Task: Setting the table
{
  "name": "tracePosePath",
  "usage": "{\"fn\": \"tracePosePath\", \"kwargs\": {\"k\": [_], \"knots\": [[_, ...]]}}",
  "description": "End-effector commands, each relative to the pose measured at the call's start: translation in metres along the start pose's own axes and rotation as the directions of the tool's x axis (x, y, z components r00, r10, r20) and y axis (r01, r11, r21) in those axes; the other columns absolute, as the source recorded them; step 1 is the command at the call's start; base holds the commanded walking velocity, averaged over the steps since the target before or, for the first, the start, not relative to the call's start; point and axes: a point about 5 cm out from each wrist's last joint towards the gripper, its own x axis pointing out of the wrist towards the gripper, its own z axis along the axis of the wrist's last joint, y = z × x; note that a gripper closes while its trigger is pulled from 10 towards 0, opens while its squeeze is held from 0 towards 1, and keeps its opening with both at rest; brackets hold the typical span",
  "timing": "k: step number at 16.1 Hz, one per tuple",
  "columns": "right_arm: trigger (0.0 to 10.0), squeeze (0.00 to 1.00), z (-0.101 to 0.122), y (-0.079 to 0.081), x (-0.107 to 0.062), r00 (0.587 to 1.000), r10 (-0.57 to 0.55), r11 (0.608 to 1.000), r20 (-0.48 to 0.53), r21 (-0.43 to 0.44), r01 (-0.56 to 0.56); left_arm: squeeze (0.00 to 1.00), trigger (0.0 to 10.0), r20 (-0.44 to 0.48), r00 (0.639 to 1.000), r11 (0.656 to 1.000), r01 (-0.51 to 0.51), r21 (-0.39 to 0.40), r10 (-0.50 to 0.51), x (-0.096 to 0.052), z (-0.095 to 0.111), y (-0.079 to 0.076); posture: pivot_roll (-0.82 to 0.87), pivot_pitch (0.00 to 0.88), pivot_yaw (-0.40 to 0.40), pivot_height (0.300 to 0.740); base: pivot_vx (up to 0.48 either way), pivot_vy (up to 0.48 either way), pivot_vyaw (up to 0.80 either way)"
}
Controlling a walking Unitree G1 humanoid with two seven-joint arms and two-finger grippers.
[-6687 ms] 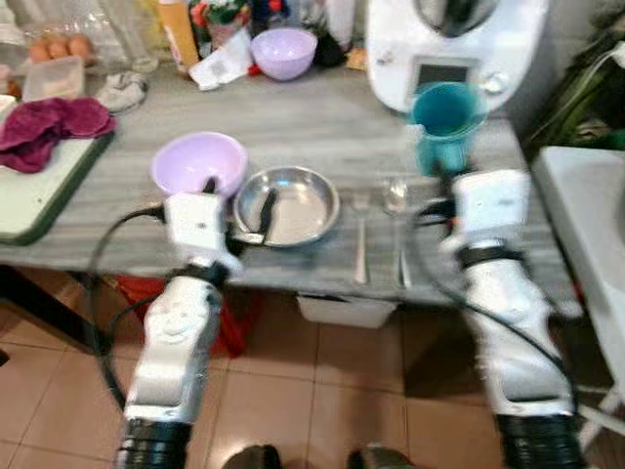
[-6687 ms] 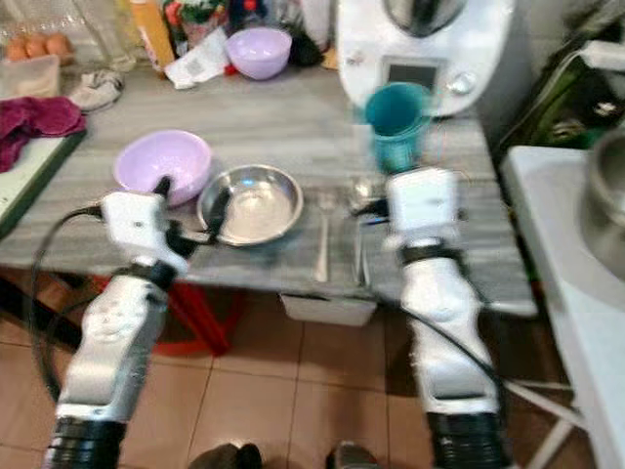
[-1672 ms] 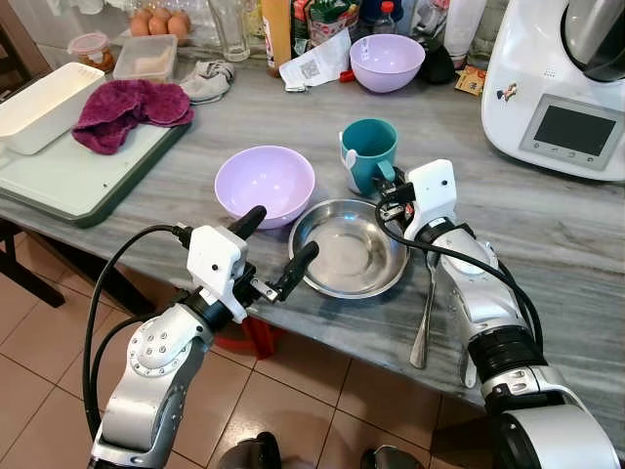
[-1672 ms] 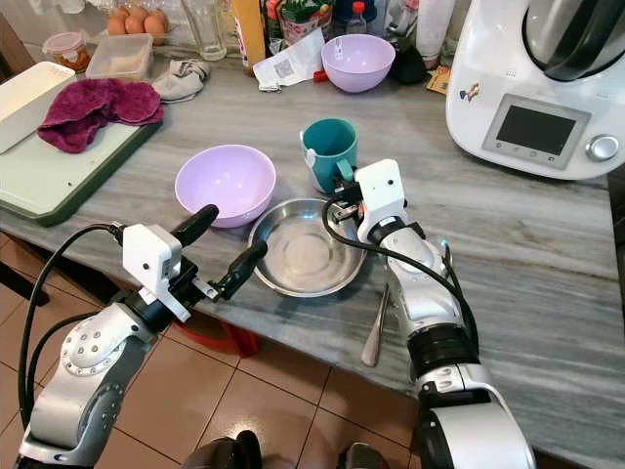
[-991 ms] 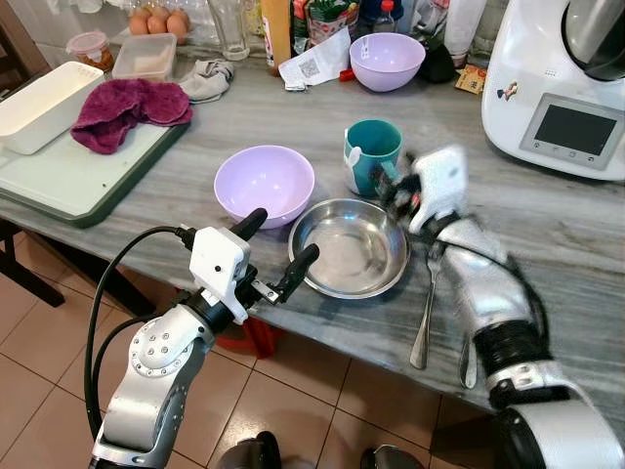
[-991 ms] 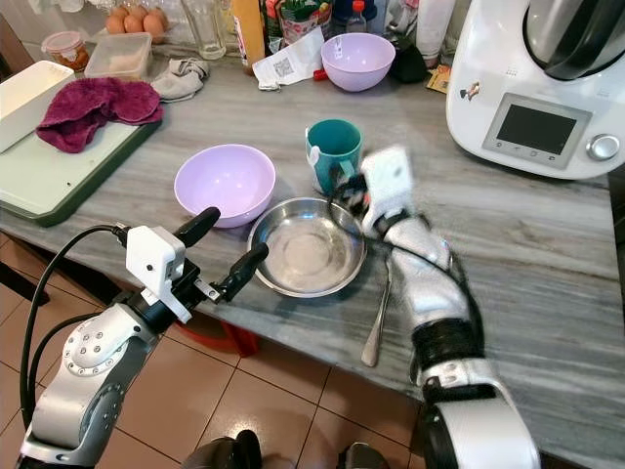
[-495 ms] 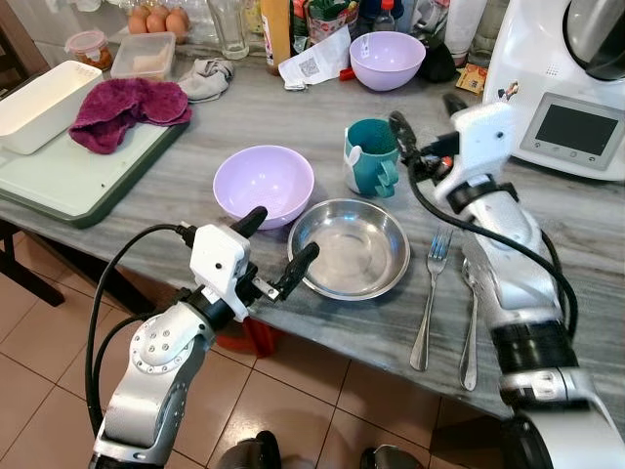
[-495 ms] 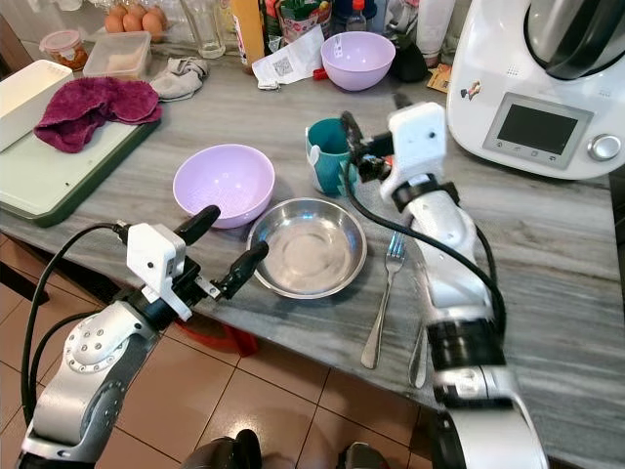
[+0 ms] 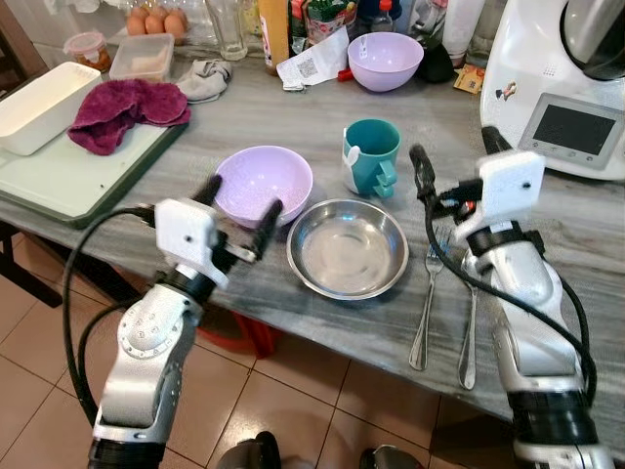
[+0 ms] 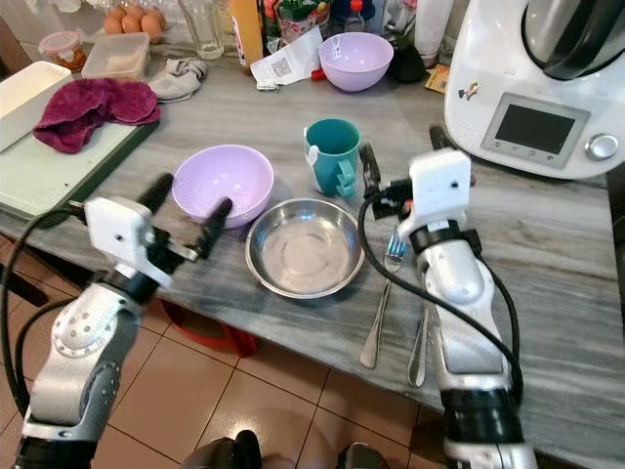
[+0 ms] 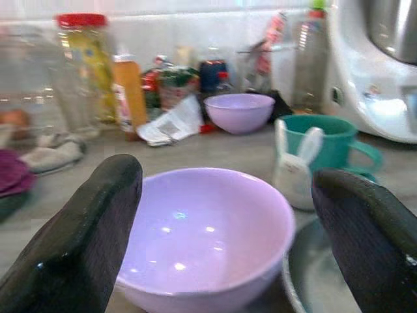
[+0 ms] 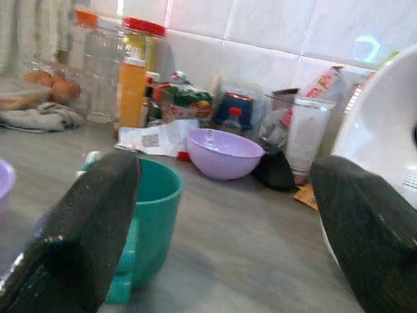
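Note:
A steel dish point(image 9: 348, 247) lies near the grey table's front edge point(image 9: 322, 327). A lavender bowl point(image 9: 264, 181) stands to its left and a teal mug point(image 9: 371, 154) just behind it. Right of the dish, a fork point(image 9: 427, 308) and a spoon point(image 9: 469, 322) lie side by side. My left gripper point(image 9: 237, 202) is open, its fingers point(image 11: 78, 248) on either side of the lavender bowl's point(image 11: 208, 228) near rim, not touching it. My right gripper point(image 9: 454, 161) is open and empty above the fork's head, right of the mug point(image 12: 153, 222).
A white kitchen machine point(image 9: 566, 78) fills the back right. A second lavender bowl point(image 9: 386, 59), bottles and eggs line the back. A green tray point(image 9: 59, 181) with a maroon cloth point(image 9: 127, 107) and a white tub lies at the left. Tiled floor is below.
My right gripper set the mug behind the dish, let go and drew back to the right. My left gripper moved from the dish's rim to the lavender bowl.

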Motion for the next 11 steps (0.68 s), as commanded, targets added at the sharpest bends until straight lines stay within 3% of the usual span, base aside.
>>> {"fn": "tracePosePath", "kwargs": {"k": [1,2,3,4,5,11], "knots": [[10.0,0.91,0.004,0.004,-0.003,1.000,0.012,1.000,0.001,0.014,-0.012,0.00,10.0,-0.008,0.999,0.999,-0.041,0.012,0.041,0.000,-0.003,0.005,-0.13,0.179,0.025,0.740,0.000,0.000,0.00],[10.0,0.71,0.005,0.004,-0.003,1.000,0.010,1.000,0.002,0.014,-0.010,0.00,10.0,-0.009,0.999,0.998,-0.053,0.018,0.053,0.000,-0.003,0.006,-0.13,0.179,0.025,0.740,0.000,0.000,0.00],[10.0,0.17,0.010,0.006,-0.002,1.000,0.016,1.000,0.017,-0.014,-0.016,0.00,10.0,-0.004,0.996,0.996,-0.086,0.031,0.086,0.002,-0.003,0.008,-0.13,0.178,0.026,0.740,0.000,0.000,0.00],[10.0,0.13,0.012,0.007,-0.001,0.999,0.024,0.999,0.025,-0.027,-0.023,0.00,10.0,0.000,0.996,0.995,-0.094,0.033,0.094,0.003,-0.002,0.009,-0.14,0.175,0.029,0.740,0.000,0.000,0.00],[10.0,0.00,0.017,0.010,0.000,0.998,0.043,0.998,0.039,-0.053,-0.041,0.00,10.0,0.002,0.994,0.994,-0.105,0.031,0.105,0.004,-0.002,0.009,-0.14,0.175,0.029,0.740,0.000,0.000,0.80],[10.0,0.00,0.020,0.019,0.003,0.995,0.084,0.996,0.050,-0.047,-0.082,0.00,10.0,-0.016,0.978,0.975,-0.206,0.084,0.208,0.006,-0.006,0.018,-0.13,0.177,0.026,0.740,0.000,0.000,0.80]]}}
